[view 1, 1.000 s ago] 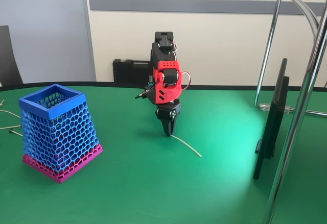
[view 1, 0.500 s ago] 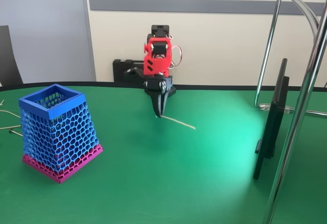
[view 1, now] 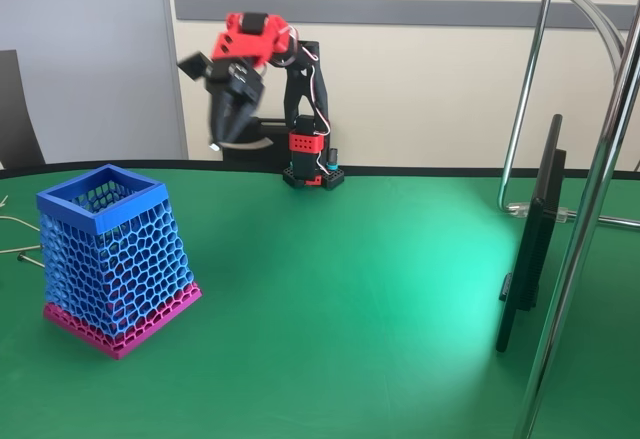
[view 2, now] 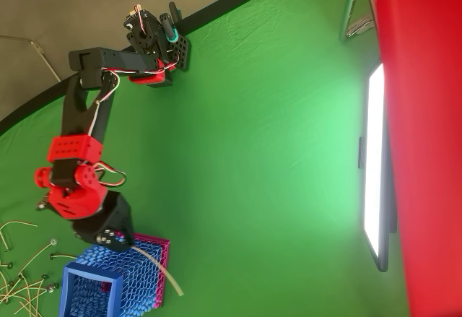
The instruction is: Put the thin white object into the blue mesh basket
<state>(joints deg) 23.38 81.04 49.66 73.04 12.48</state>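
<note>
Green table, blue mesh basket under gripper-held thin white object

Worktop open between basket and screen. Basket mouth unobstructed. Loose cables just beside basket. Metal stand near screen.

An office-like room: green-clothed table, plain wall, monitor, chair.

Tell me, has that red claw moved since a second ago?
Yes. In the fixed view the gripper has risen off the green table and swung left toward the blue mesh basket, carrying the thin white object.
</note>
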